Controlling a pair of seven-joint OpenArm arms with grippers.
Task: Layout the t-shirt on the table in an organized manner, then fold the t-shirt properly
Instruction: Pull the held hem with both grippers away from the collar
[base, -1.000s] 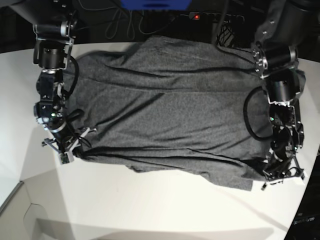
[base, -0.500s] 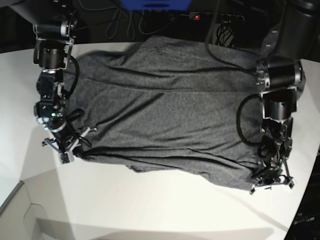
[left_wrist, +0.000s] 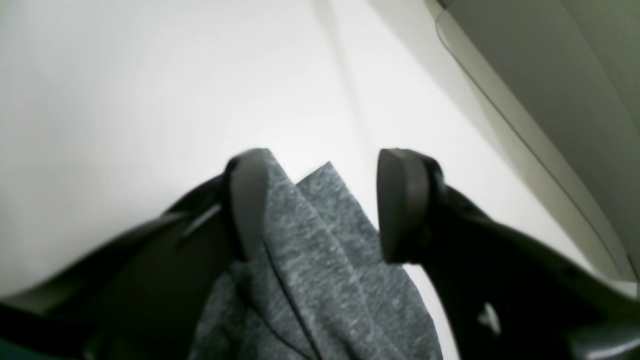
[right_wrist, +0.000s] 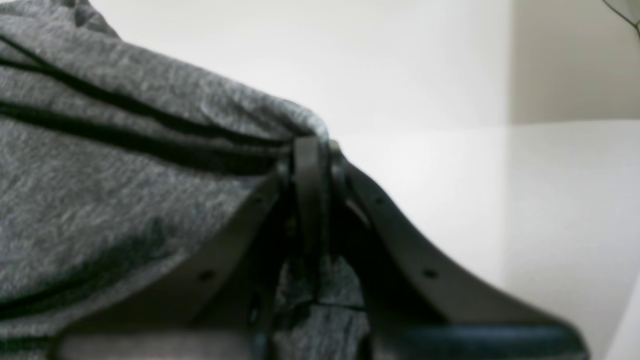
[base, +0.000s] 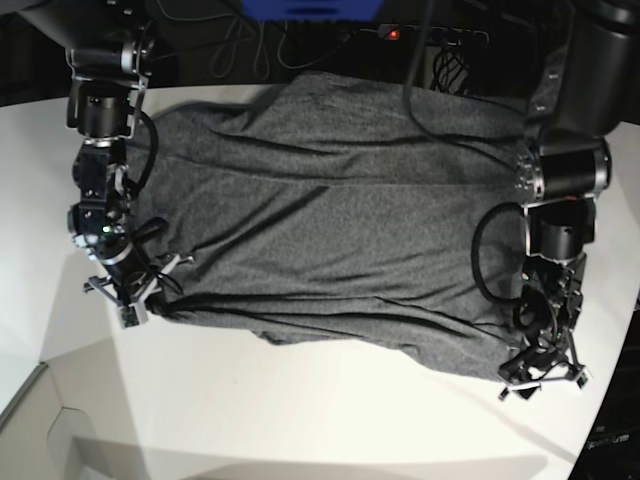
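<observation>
The dark grey t-shirt (base: 330, 230) lies spread wide across the white table (base: 300, 420), with long creases along its front edge. At the shirt's front left corner my right gripper (base: 135, 300) is shut on the hem. In the right wrist view the fingers (right_wrist: 310, 150) pinch bunched cloth (right_wrist: 100, 175). My left gripper (base: 540, 378) is at the front right corner. Its jaws (left_wrist: 320, 172) stand open, and a pointed fold of cloth (left_wrist: 320, 280) lies loose between them against one finger (left_wrist: 245, 200).
Black cables and a blue object (base: 310, 10) sit behind the table's far edge. The table's curved edge (left_wrist: 525, 125) runs close beside my left gripper. A seam in the tabletop (base: 30, 400) shows at the front left.
My left gripper has opened and let go of the shirt's corner, after sliding toward the table's front. The right arm has not moved.
</observation>
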